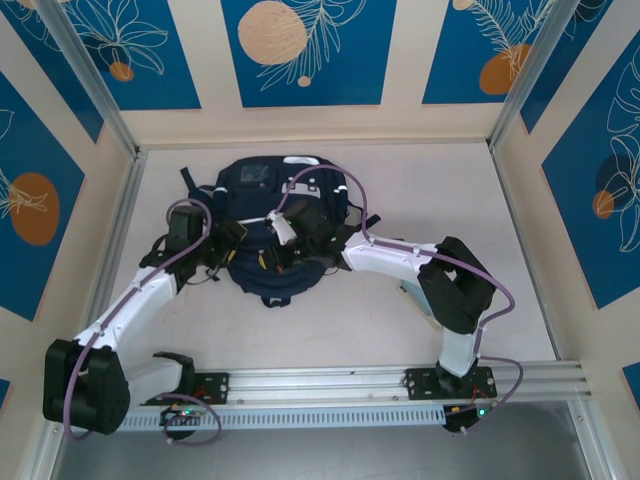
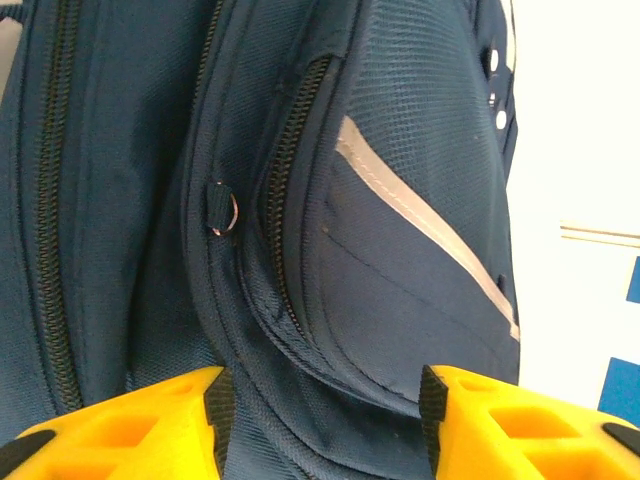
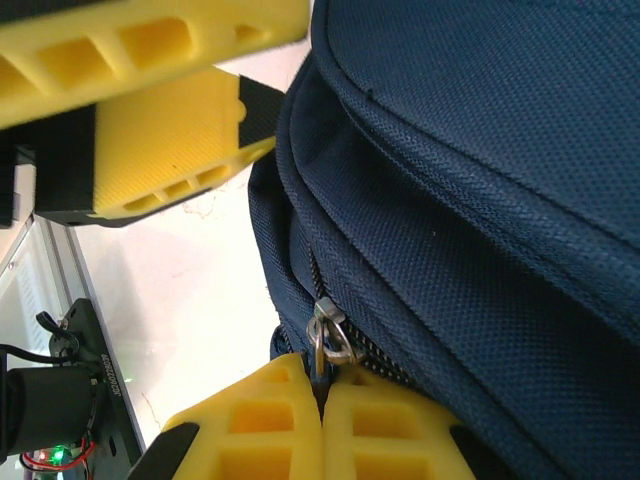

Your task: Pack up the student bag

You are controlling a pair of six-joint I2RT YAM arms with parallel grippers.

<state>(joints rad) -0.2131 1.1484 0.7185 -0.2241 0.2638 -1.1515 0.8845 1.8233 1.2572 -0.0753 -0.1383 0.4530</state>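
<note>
We see the backpack [image 1: 240, 192] lying flat on the table [image 1: 430, 200], about midway across and toward the far side. Bare tabletop runs round it, widest on the right and on the near side. The left strip is narrower, and the left arm reaches across it. A metal rail [image 1: 350, 380] holding both arm bases marks the near edge, and panelled walls close in the other three sides.

Our right gripper [image 3: 320, 435] is clenched: its yellow tips press together on the zipper pull [image 3: 327, 338], right at the bag's rounded rim, with pale table showing just beside it. Our left gripper [image 2: 320, 400] is released, its two tips standing apart with a bulge of navy fabric between them. We cannot tell whether they touch the cloth. Ahead of it lie a curved pocket zipper [image 2: 285, 200], a small metal ring [image 2: 222, 212] and a white stripe [image 2: 430, 225]. From the right wrist, the left gripper's fingers [image 3: 170, 140] sit just beside the bag's edge.
</note>
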